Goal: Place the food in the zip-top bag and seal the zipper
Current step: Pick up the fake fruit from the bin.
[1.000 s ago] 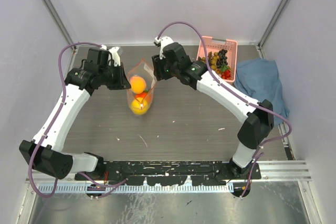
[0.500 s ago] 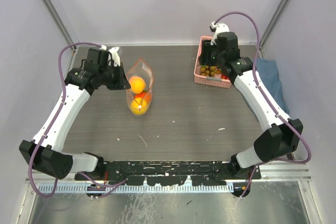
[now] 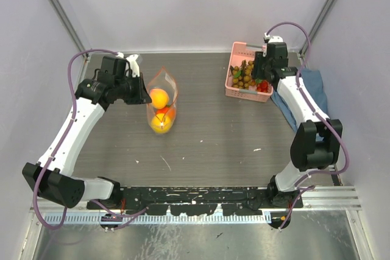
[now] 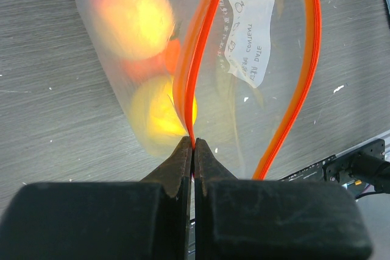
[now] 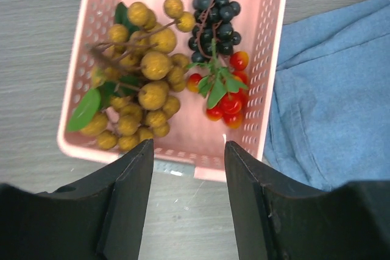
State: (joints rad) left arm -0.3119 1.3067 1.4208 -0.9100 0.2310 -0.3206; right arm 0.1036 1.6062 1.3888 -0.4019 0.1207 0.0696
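Left gripper: jaws pressed together on the zipper at the left corner of the zip-top bag, pinching one run of the orange-red strip. The other run of the strip bows away, so the mouth gapes. White label on the bag wall: printed lines with tick boxes, seen reversed through the plastic, not legible. Inside the bag: two yellow-orange round fruits, with an orange-red one between them. The bag hangs from the left gripper above the grey table. Well to the right of the bag is the pink basket, holding the brownish grape bunch, the dark berries and small red fruits with green leaves. Right gripper: fingers spread, holding nothing, above the basket's near rim, touching no fruit. Farther right of the bag, against the basket, is a blue cloth.
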